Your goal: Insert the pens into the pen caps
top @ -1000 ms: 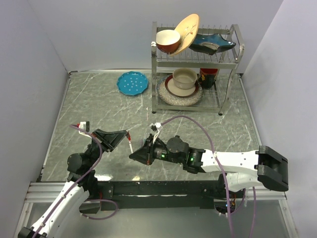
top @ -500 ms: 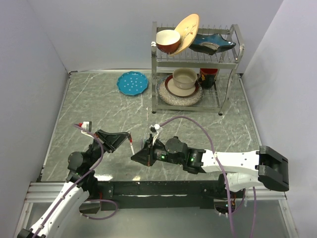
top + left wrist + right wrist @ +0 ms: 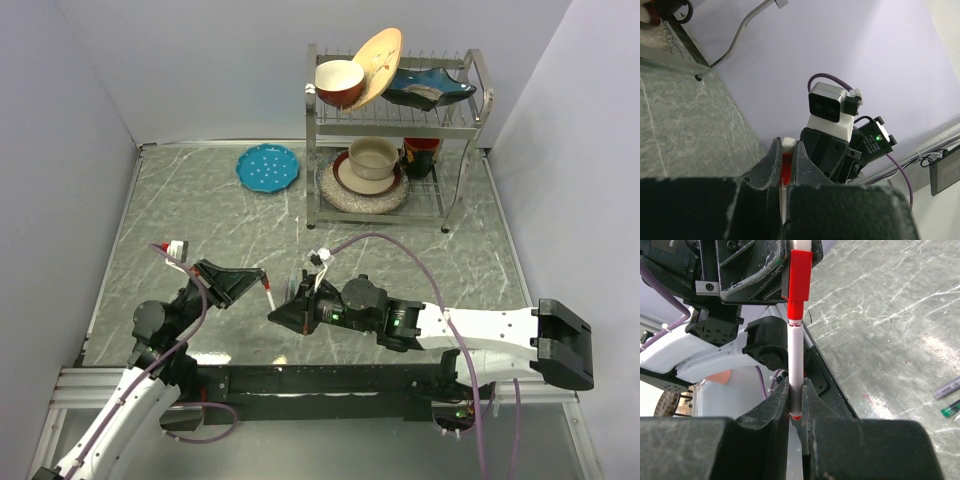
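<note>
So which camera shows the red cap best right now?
Right wrist: the red cap shows full length, side-on, with the pen at its lower end. Left wrist shows only a red sliver, mostly hidden; top external, a tiny speck.

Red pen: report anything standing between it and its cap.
Nothing visible does. The red pen, clamped in the right gripper, points straight at the red cap in the left gripper, its tip meeting the cap's mouth.

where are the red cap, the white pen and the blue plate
red cap [image 3: 800, 277]: right wrist view, middle of its side
white pen [image 3: 797, 360]: right wrist view, mid barrel
blue plate [image 3: 267, 166]: top view, its centre
</note>
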`<action>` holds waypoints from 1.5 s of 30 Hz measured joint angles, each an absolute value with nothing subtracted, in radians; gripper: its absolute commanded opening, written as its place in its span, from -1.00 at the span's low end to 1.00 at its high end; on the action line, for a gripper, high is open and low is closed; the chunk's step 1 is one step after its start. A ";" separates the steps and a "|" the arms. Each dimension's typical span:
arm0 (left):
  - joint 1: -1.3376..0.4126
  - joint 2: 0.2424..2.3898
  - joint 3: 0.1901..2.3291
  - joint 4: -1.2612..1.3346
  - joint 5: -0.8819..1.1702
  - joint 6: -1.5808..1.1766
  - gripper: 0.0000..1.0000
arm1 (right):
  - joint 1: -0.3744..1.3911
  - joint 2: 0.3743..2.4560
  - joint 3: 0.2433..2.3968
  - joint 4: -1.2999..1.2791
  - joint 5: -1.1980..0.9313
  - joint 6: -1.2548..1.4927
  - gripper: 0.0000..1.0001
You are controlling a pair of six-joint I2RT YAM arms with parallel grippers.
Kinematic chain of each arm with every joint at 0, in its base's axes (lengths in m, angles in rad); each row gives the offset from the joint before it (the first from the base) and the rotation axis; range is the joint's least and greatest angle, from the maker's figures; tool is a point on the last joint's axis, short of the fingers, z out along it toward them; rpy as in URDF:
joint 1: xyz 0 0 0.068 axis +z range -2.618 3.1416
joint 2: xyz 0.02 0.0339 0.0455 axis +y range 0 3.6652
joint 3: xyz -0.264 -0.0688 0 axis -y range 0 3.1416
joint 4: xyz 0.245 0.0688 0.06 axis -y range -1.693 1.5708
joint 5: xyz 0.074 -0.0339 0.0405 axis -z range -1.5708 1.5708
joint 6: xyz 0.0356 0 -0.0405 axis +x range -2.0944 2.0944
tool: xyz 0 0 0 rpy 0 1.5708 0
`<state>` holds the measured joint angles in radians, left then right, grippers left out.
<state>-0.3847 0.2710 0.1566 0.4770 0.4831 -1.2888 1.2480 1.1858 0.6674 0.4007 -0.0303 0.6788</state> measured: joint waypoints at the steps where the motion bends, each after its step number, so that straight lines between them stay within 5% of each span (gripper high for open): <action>1: -0.385 0.271 0.160 0.471 0.484 -1.285 -0.98 | 1.248 1.184 0.667 0.399 -0.031 0.679 -1.00; 26: -0.407 0.515 0.135 0.646 0.435 -1.189 -0.98 | 1.098 1.214 0.796 0.102 -0.133 0.571 -1.00; 45: -0.585 0.797 0.121 0.834 0.237 -1.144 -0.98 | 1.027 1.247 0.864 -0.125 -0.153 0.464 -1.00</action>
